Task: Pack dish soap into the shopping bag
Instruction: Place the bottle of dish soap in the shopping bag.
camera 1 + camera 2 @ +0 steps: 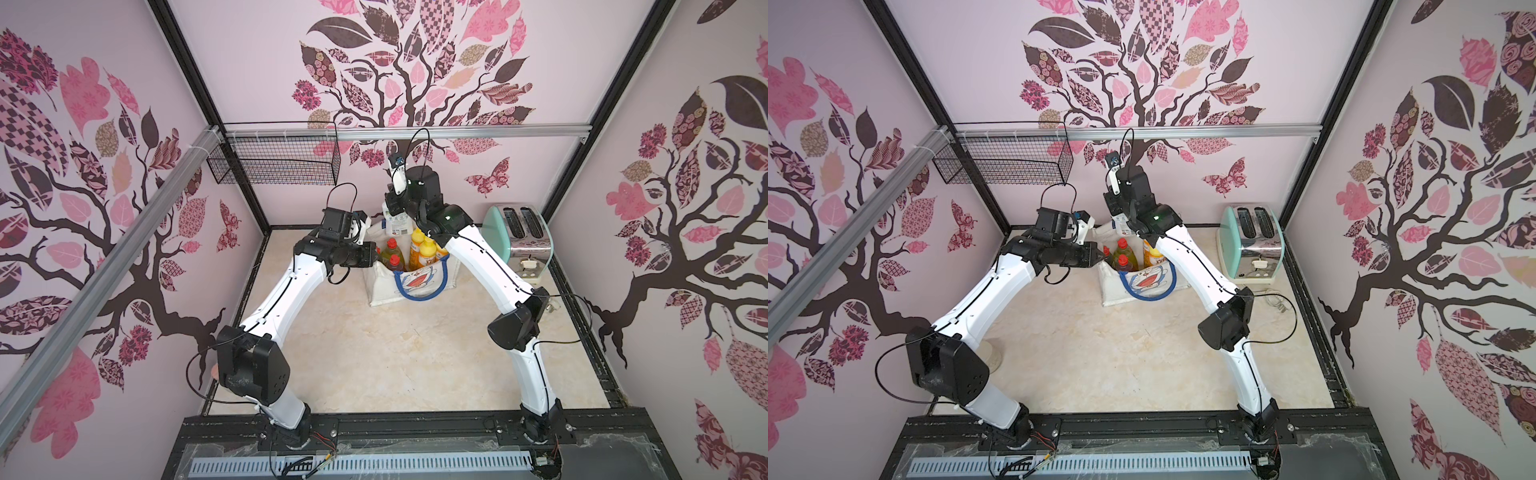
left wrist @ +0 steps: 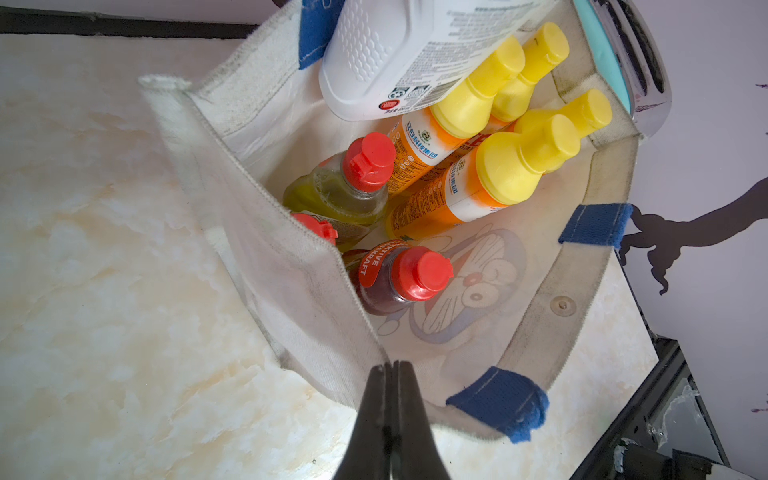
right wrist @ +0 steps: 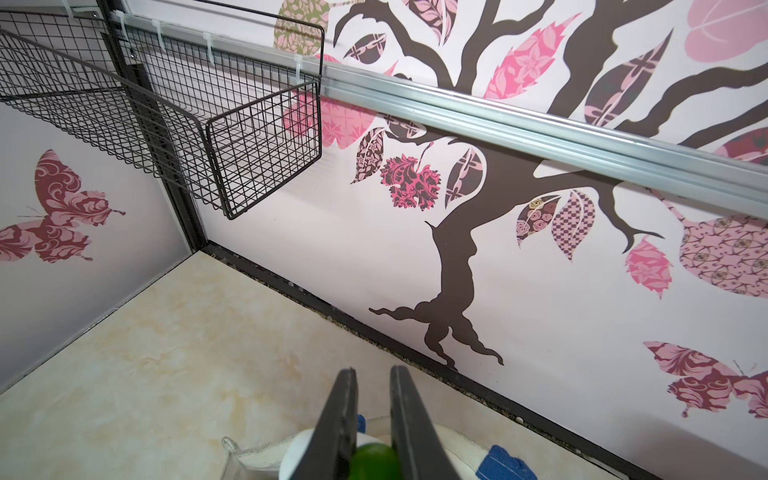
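Note:
The white shopping bag (image 1: 411, 289) (image 1: 1144, 286) with blue handles stands open near the back wall. Inside it I see several orange dish soap bottles with yellow caps (image 2: 511, 166) (image 1: 424, 249) and three squat red-capped bottles (image 2: 370, 162) (image 1: 1123, 253). My left gripper (image 2: 392, 365) (image 1: 376, 257) is shut on the bag's rim (image 2: 249, 166) at a corner. My right gripper (image 3: 372, 370) (image 1: 392, 205) is shut on the green cap (image 3: 374, 461) of a white bottle (image 2: 395, 54) (image 1: 397, 224). That bottle hangs tilted in the bag's mouth, just above the yellow caps.
A mint-and-steel toaster (image 1: 519, 237) (image 1: 1252, 241) stands right of the bag, its plug and cord (image 1: 552, 303) lying on the table beside my right arm. A black wire basket (image 1: 274, 160) (image 3: 208, 124) hangs on the back wall, up and to the left.

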